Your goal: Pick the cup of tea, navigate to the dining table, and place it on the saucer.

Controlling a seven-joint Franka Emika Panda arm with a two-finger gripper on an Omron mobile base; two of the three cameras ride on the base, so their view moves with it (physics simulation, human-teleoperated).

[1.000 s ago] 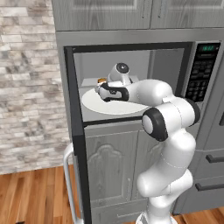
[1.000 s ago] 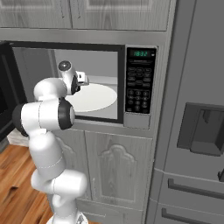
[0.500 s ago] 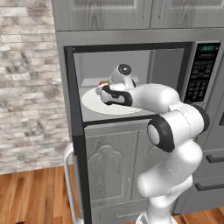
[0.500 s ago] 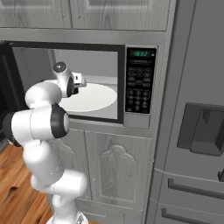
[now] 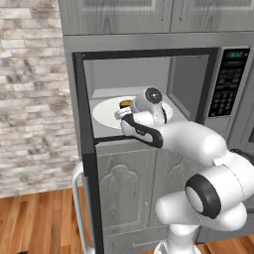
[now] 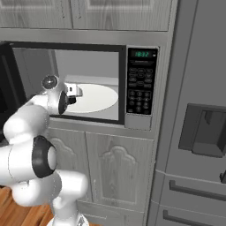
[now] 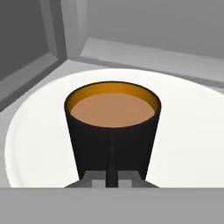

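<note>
Late pick stage. The cup of tea (image 7: 112,131) is held upright above the white turntable plate (image 7: 188,140) inside the open microwave (image 6: 88,84), handle toward the camera. The gripper (image 5: 124,113) reaches into the cavity just before the cup; its jaws are closed on the handle. Judged remaining: lifting out, driving to the dining table, setting it on the saucer.

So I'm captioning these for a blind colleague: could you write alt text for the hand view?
A black cup of orange-brown tea, seen close up with its handle facing the camera, is held above a white round plate inside a grey microwave.
</note>
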